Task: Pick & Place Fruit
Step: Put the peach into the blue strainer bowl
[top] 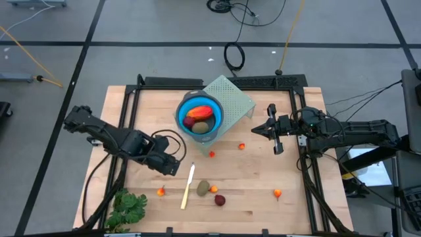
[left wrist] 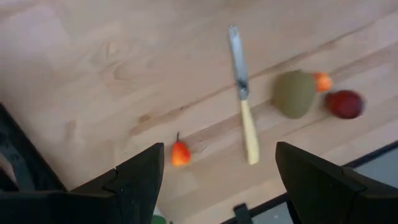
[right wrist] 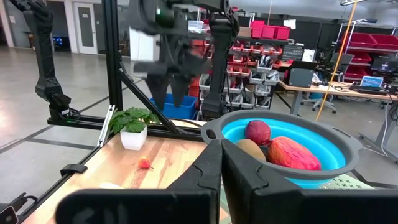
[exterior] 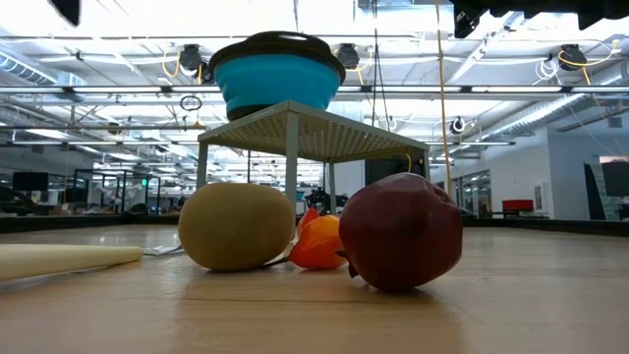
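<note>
A blue bowl (top: 199, 117) stands on a perforated stand (top: 233, 99) and holds an orange-red oblong (right wrist: 292, 154), a dark red ball (right wrist: 257, 132) and a brown-green oval (right wrist: 250, 149). On the table near the front lie another brown-green oval (top: 202, 188), a dark red ball (top: 220, 199) and an orange bit (top: 214, 189). More small orange bits (top: 160, 191) (top: 212, 154) (top: 241, 146) (top: 277, 193) lie scattered. My left gripper (top: 172, 167) hovers open above the table, left of the knife; an orange bit (left wrist: 180, 154) shows between its fingers, far below. My right gripper (top: 256, 131) is shut, right of the bowl, pointing at it.
A cream-handled knife (top: 189, 186) lies beside the front oval. A leafy green bunch (top: 128, 207) sits at the near left corner. A black frame (top: 299, 118) edges the wooden table. Bare wood lies between the bowl's stand and the front fruit.
</note>
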`<action>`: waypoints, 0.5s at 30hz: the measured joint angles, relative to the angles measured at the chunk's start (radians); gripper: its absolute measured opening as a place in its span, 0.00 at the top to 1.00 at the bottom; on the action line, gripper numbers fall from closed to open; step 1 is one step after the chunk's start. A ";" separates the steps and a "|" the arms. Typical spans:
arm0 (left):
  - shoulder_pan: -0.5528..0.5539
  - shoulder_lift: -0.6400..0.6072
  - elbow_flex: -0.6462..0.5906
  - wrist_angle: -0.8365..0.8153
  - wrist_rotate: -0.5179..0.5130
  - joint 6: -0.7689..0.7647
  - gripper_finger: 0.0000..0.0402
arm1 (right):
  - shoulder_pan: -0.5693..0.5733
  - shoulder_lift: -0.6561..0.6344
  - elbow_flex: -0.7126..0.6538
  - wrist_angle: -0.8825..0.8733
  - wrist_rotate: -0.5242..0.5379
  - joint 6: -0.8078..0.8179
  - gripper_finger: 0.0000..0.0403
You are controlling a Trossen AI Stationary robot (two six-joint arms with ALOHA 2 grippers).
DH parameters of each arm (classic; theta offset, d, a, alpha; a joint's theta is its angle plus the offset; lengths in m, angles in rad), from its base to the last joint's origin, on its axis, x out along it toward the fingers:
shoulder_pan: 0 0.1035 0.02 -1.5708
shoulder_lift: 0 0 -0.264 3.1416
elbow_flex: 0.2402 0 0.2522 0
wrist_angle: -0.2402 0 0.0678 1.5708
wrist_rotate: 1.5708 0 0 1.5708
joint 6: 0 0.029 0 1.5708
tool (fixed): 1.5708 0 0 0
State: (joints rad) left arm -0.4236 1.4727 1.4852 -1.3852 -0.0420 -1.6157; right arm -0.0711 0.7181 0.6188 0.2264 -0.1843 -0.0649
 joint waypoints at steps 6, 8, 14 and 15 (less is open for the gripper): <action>-0.009 0.000 -0.111 0.024 0.068 -0.087 0.23 | 0.000 0.000 0.000 0.000 0.000 0.000 0.99; -0.018 0.000 -0.146 0.067 0.069 -0.092 0.23 | 0.000 0.000 0.000 0.000 0.000 0.000 0.99; -0.039 0.000 -0.265 0.222 0.068 -0.111 0.23 | 0.000 0.000 0.000 0.000 0.000 0.000 0.99; -0.043 0.000 -0.286 0.243 0.068 -0.124 0.23 | 0.000 0.000 0.000 0.000 0.000 0.000 0.99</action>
State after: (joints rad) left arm -0.4668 1.4723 1.1996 -1.1426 0.0261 -1.7395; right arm -0.0711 0.7185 0.6189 0.2264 -0.1841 -0.0647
